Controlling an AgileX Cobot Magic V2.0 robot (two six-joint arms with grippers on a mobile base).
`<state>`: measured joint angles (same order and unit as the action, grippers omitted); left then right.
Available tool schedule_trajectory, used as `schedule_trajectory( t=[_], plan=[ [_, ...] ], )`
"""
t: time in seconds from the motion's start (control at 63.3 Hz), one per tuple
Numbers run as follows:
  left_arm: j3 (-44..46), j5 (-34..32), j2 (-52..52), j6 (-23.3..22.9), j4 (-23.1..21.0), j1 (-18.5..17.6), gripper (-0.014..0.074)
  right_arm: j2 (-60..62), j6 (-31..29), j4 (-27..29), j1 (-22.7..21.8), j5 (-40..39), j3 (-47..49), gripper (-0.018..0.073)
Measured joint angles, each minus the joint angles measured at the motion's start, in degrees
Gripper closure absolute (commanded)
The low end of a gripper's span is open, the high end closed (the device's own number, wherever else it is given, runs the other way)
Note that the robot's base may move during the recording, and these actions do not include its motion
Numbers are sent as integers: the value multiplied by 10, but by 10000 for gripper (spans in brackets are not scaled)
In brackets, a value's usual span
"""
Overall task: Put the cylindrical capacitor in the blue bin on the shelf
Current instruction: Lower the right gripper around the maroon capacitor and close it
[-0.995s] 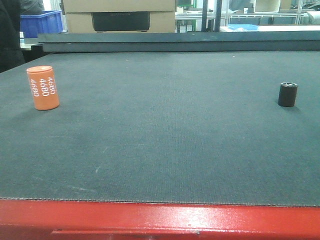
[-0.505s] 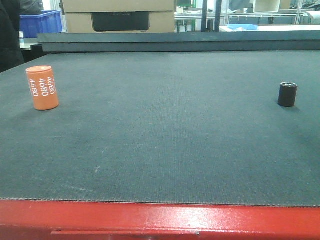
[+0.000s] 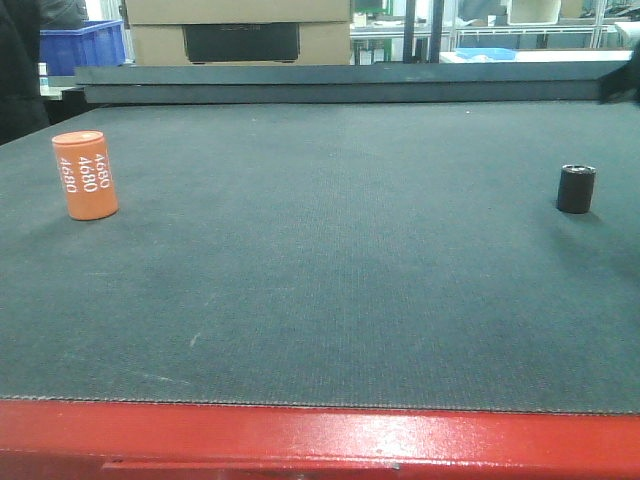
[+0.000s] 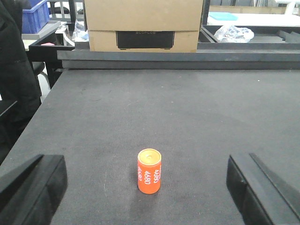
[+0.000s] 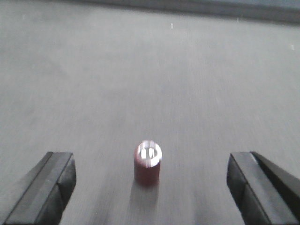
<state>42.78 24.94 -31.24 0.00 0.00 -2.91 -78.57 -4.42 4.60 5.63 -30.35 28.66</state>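
A small black cylindrical capacitor (image 3: 575, 189) stands upright at the right of the dark mat. In the blurred right wrist view it (image 5: 148, 162) shows a shiny top. My right gripper (image 5: 150, 171) is open, its fingers (image 5: 51, 187) wide apart to either side of the capacitor, not touching it. My left gripper (image 4: 146, 176) is open and empty, its fingers (image 4: 42, 187) framing an orange cylinder marked 4680 (image 4: 149, 171). A blue bin (image 3: 85, 45) stands far back at the left. The steel shelf stands far back at the right.
The orange 4680 cylinder (image 3: 85, 175) stands at the mat's left. A cardboard box (image 4: 143, 26) sits behind the table's raised back edge (image 3: 340, 82). The red table front (image 3: 320, 440) is nearest. A dark-clothed person (image 3: 20, 70) stands at the left. A dark shape (image 3: 625, 85) shows at the right edge.
A dark shape has come into the front view at the upper right edge. The capacitor and the orange cylinder have not moved.
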Motion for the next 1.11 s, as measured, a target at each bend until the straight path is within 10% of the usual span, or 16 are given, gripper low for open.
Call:
schedule_trajectory(
  t=[0.347, 0.932, 1.105],
  plan=[
    [0, 0, 0, 0, 0, 0, -4, -202, 0, 7, 0, -261, 0, 1],
    [0, 3, 0, 0, 0, 0, -4, -365, 0, 15, 0, -291, 120, 6],
    [0, 4, 0, 0, 0, 0, -4, -385, 0, 15, 0, -291, 136, 217]
  ],
)
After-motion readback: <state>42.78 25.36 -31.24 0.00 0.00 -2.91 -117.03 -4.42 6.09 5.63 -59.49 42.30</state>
